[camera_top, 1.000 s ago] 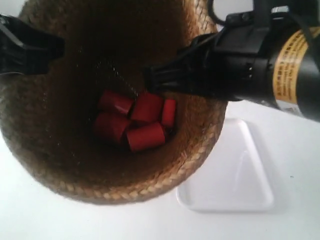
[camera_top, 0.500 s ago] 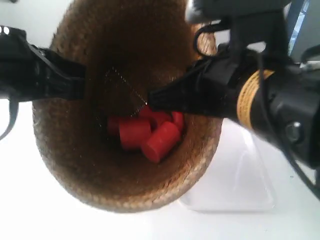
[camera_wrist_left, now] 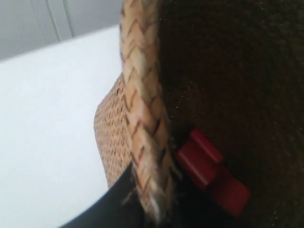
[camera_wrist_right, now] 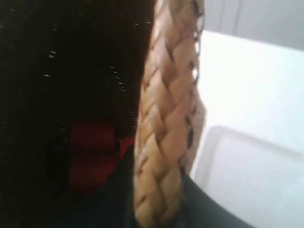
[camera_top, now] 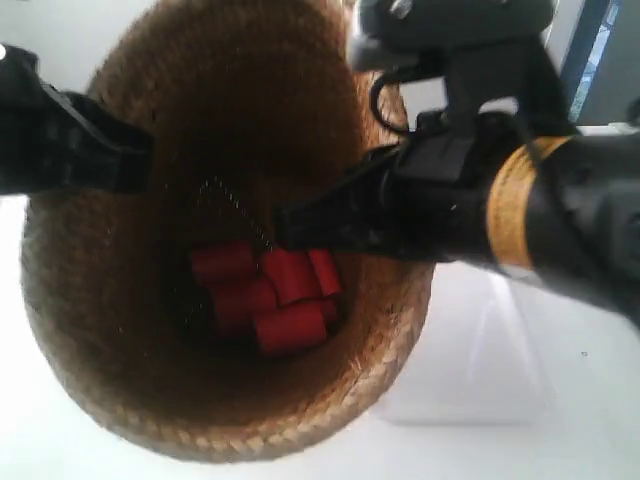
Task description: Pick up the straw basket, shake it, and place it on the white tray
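The straw basket [camera_top: 110, 330] hangs in the air close to the exterior camera, mouth toward it, dark inside. My left gripper [camera_wrist_left: 153, 202] is shut on its braided rim [camera_wrist_left: 142, 95]; it is the arm [camera_top: 70, 150] at the exterior view's left. On the opposite side my right gripper [camera_wrist_right: 156, 202] is shut on the rim [camera_wrist_right: 168, 109], one finger [camera_top: 330, 215] reaching inside the basket. The white tray [camera_top: 500, 370] lies on the table below and to the right, partly hidden by the basket; the right wrist view shows the tray [camera_wrist_right: 251, 180] too.
Several red cylinders [camera_top: 270, 295] lie loose in the basket's bottom, seen also as red cylinders [camera_wrist_left: 204, 166] in the left wrist view. The white tabletop [camera_top: 40, 440] spreads under everything. A pale wall [camera_wrist_left: 57, 21] stands behind.
The basket has swung left and lower in the exterior view and looms larger. The red cylinders inside lie in much the same cluster as before. Both grippers keep hold of the rim.
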You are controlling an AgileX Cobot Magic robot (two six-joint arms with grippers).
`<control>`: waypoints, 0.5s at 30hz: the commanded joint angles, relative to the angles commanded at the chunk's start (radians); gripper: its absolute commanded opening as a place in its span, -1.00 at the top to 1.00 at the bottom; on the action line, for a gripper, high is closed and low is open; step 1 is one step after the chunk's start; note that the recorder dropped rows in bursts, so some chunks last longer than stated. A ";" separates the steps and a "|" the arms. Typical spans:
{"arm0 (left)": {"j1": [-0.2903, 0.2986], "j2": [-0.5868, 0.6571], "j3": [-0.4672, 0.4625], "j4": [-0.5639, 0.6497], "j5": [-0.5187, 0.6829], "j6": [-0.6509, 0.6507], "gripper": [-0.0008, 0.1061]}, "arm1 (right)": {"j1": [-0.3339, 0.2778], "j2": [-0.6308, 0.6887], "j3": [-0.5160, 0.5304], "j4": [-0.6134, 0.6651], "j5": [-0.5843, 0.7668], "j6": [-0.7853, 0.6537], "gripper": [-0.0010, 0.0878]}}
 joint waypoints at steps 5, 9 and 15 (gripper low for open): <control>0.013 0.028 -0.035 0.014 0.006 -0.082 0.99 | -0.052 0.070 -0.045 0.201 0.045 -0.132 0.98; -0.025 -0.041 -0.064 0.074 -0.003 -0.079 0.99 | -0.007 -0.020 -0.053 0.233 -0.107 -0.192 0.98; 0.001 0.101 -0.021 0.026 0.021 -0.153 0.99 | -0.073 0.143 -0.056 0.140 0.041 -0.042 0.98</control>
